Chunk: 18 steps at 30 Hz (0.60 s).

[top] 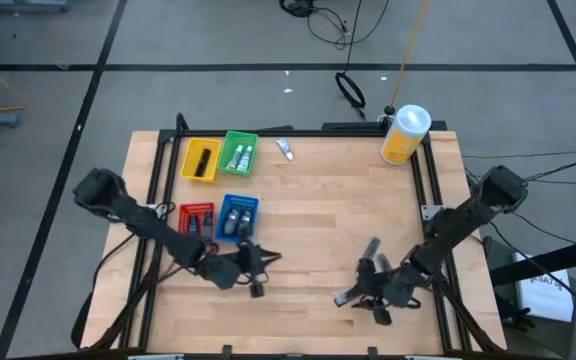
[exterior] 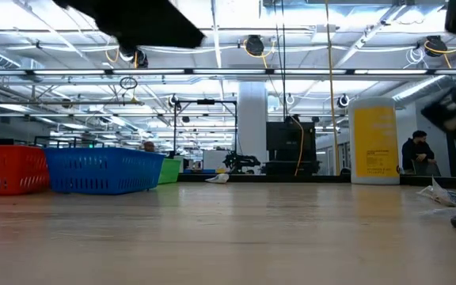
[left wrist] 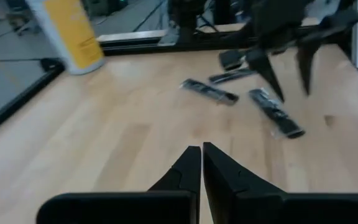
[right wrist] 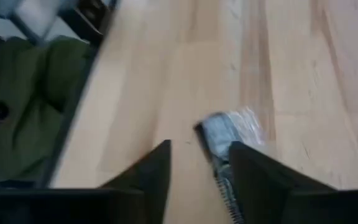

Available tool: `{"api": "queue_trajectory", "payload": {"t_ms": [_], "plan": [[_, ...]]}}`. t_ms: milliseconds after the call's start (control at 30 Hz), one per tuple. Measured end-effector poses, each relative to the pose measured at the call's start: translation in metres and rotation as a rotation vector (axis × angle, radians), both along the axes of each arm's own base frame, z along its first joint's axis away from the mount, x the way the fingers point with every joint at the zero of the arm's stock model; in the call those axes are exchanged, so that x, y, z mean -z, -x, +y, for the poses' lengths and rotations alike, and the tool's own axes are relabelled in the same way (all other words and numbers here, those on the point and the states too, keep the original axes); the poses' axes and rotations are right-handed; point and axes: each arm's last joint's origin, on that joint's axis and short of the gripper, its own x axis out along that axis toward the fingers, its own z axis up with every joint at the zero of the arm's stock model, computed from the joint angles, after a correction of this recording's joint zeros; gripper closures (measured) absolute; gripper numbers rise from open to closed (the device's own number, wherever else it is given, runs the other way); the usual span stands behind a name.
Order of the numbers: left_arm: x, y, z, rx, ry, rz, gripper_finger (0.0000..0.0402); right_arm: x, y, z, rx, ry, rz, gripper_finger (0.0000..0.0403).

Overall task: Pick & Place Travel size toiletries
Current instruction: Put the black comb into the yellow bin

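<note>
While the left gripper (left wrist: 201,163) moves with fingers pressed together, the right gripper (right wrist: 199,163) straddles a dark wrapped toiletry (right wrist: 221,144) lying lengthwise between its spread fingers on the worktop (top: 328,200).

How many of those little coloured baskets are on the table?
4. The yellow basket and green basket sit side by side toward the far left; the red basket and blue basket sit side by side nearer the left arm.

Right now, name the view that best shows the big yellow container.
The low view: the yellow container stands upright and whole at the table's far edge. The high view shows its white lid and side from above; the left wrist view cuts off its top; the right wrist view misses it.
</note>
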Motion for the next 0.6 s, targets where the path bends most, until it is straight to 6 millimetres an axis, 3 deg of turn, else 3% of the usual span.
{"api": "queue_trajectory", "payload": {"t_ms": [167, 233, 433, 500, 600], "plan": [[0.024, -0.020, 0.001, 0.068, 0.033, -0.007, 0.0398, 0.024, -0.011, -0.005, 0.043, 0.042, 0.048, 0.0368], [0.033, -0.026, 0.004, 0.087, 0.055, 0.003, 0.0399, 0.029, -0.018, -0.007, 0.042, 0.053, 0.024, 0.0393], [0.048, -0.038, 0.017, 0.074, 0.156, 0.007, 0.0383, 0.040, -0.057, -0.027, 0.157, 0.138, -0.170, 0.0387], [0.050, -0.041, 0.019, 0.096, 0.190, -0.001, 0.0385, 0.036, -0.072, -0.032, 0.249, 0.176, -0.273, 0.0391], [0.051, -0.043, 0.020, 0.135, 0.218, 0.010, 0.0396, 0.022, -0.082, -0.034, 0.224, 0.222, -0.386, 0.0398]]}}
